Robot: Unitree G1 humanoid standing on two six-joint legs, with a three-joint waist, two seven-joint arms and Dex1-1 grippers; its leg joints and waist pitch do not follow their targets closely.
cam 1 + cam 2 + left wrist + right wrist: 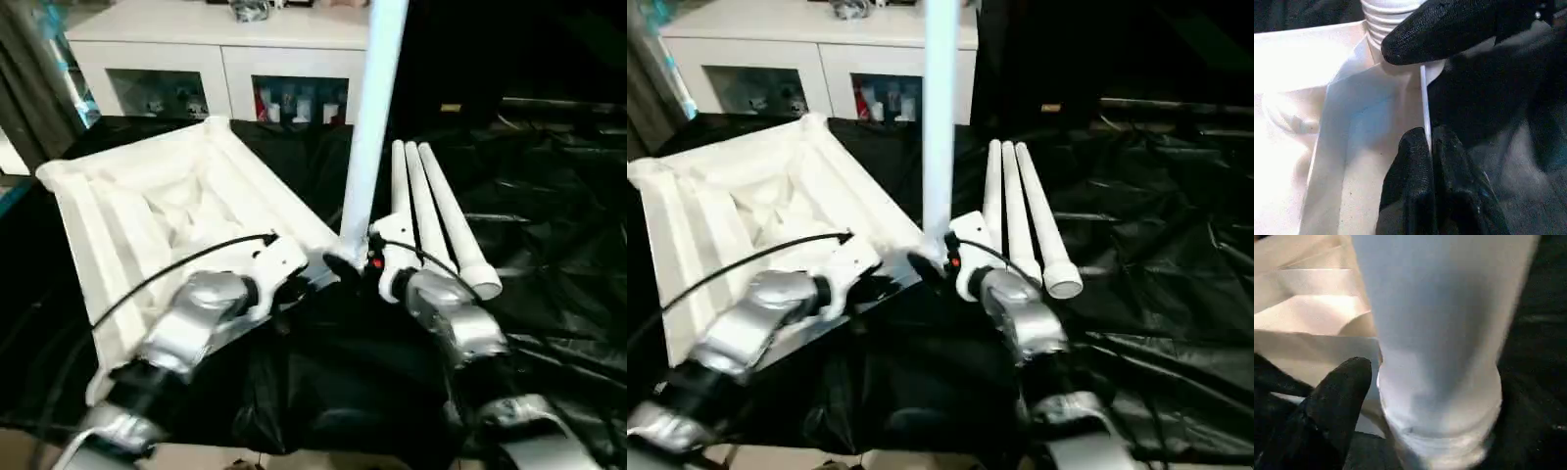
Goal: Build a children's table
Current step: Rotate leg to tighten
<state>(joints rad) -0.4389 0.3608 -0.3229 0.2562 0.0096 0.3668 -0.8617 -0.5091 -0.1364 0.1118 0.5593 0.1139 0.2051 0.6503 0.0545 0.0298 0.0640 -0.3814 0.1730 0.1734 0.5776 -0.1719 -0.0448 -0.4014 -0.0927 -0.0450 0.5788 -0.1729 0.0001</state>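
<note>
At the tabletop's (147,211) near corner, my left gripper (1429,147) pinches the rim while my right gripper (355,262), fingers apart, flanks the upright leg (370,127), which next needs screwing home.

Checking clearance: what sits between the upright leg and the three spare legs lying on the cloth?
In the left eye view, the right gripper sits at the foot of the upright leg, just before the spare legs; farther up, bare black cloth.

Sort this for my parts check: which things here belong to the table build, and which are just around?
Job: tabletop; standing leg at its corner; three spare legs; left gripper pinching the rim.
Around: white cabinet; black cover.
</note>
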